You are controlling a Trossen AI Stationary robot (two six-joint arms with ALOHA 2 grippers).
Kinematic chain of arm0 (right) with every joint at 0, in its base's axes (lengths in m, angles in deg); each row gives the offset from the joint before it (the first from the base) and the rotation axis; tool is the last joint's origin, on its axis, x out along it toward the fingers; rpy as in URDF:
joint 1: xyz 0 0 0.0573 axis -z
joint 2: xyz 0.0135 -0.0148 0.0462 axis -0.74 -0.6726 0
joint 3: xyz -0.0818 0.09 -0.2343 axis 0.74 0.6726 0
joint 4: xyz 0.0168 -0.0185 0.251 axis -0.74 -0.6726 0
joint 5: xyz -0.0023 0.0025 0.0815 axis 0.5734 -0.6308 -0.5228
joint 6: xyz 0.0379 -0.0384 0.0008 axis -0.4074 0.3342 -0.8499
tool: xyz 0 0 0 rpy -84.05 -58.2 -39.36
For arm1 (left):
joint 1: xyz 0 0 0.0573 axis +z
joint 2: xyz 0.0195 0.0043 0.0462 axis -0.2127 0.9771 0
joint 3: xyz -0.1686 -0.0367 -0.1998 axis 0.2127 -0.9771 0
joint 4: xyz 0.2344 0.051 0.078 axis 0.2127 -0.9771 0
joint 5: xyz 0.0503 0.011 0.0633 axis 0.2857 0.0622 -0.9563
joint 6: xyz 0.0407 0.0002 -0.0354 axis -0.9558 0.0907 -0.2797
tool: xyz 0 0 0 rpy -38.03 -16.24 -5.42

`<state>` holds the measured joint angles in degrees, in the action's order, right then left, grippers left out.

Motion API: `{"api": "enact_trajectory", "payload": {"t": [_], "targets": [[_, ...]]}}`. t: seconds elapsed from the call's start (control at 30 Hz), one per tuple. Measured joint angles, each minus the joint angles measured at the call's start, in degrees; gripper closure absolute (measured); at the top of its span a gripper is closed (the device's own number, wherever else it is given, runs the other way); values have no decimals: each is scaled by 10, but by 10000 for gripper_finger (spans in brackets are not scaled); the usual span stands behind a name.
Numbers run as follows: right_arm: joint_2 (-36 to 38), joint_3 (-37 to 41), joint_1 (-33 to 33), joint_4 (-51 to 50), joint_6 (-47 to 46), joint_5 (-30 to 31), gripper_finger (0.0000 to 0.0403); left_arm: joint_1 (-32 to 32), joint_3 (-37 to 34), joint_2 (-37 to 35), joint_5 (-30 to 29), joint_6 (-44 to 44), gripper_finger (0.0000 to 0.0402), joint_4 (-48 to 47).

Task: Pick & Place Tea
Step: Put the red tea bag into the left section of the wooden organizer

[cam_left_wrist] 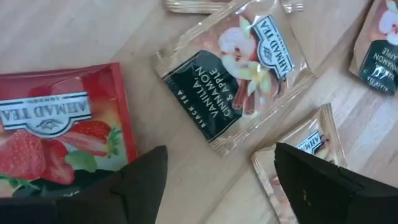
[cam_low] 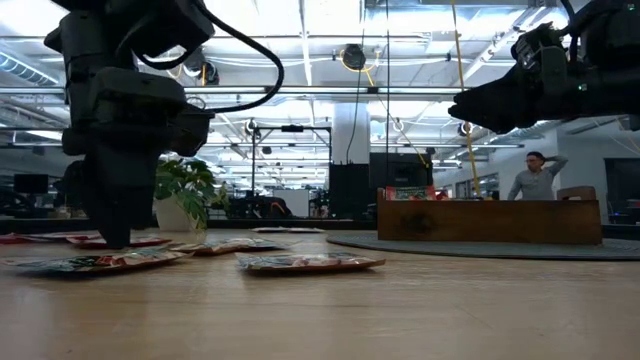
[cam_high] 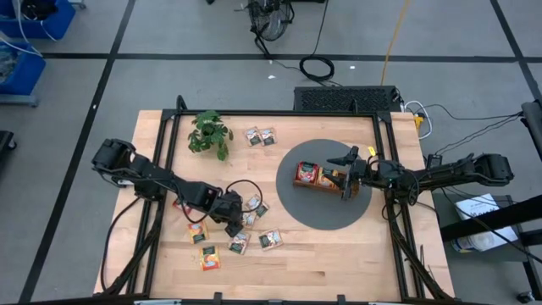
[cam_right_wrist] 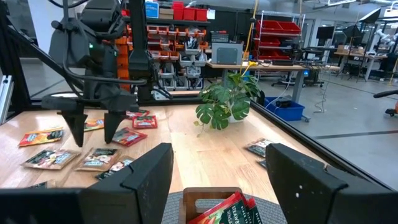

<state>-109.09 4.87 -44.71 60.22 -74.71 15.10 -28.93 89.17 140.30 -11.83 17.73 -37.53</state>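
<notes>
The wooden tray [cam_high: 320, 176] on the grey mat [cam_high: 326, 210] at the desk's [cam_high: 339, 263] three o'clock holds red sachets [cam_high: 305, 174]. The right gripper [cam_high: 349, 190] hangs spread above it. The left gripper [cam_high: 234, 222] stands spread over loose sachets [cam_high: 271, 241] at seven o'clock.

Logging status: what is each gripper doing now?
Left gripper: open, empty, over the tea sachets.
Right gripper: open, empty, above the wooden tray.
</notes>
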Motion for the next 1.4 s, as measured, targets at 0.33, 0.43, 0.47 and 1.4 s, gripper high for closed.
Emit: {"api": "enact_trajectory", "payload": {"t": [0.33,0.43,0.47,1.4], "targets": [[0,0,0,0,0,0,165,2,-4,-22,-28,62,105,-209],[0,0,0,0,0,0,165,7,-3,-22,-56,64,105,-228],[0,0,0,0,0,0,165,9,-3,-22,-67,63,105,-227],[0,0,0,7,-19,28,165,52,-3,-27,-124,538,105,-170]]}}
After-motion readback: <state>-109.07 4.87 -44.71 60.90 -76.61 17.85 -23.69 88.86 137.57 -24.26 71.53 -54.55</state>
